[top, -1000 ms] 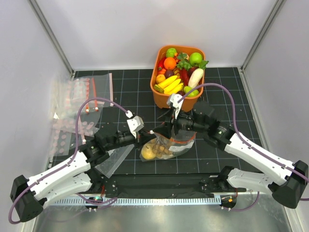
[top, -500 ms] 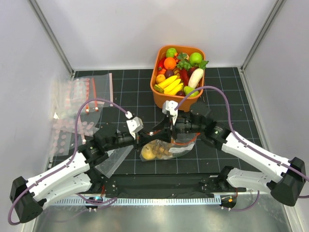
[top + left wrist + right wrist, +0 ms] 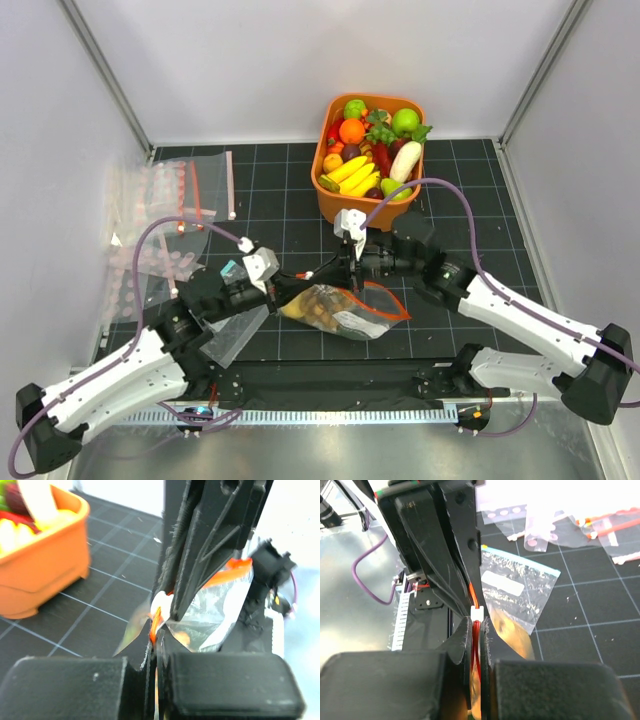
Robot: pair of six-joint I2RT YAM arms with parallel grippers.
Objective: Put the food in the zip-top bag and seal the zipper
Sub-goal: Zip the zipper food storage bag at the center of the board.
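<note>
clear spare bags (image 3: 160,215) lie at nine o'clock. left gripper (image 3: 290,282) pinches the zipper (image 3: 156,622), jaws pressed together. zip-top bag (image 3: 352,314) sags at table centre, food (image 3: 318,305) seemingly inside. right gripper (image 3: 338,274), at one o'clock of it, clamps the same strip.

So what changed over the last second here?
The right tool closed onto the zipper. The left tool, already shut on the same end of the zipper, drew back leftward, and the zip-top bag sank flatter. The orange basket and spare bags stayed put.
</note>
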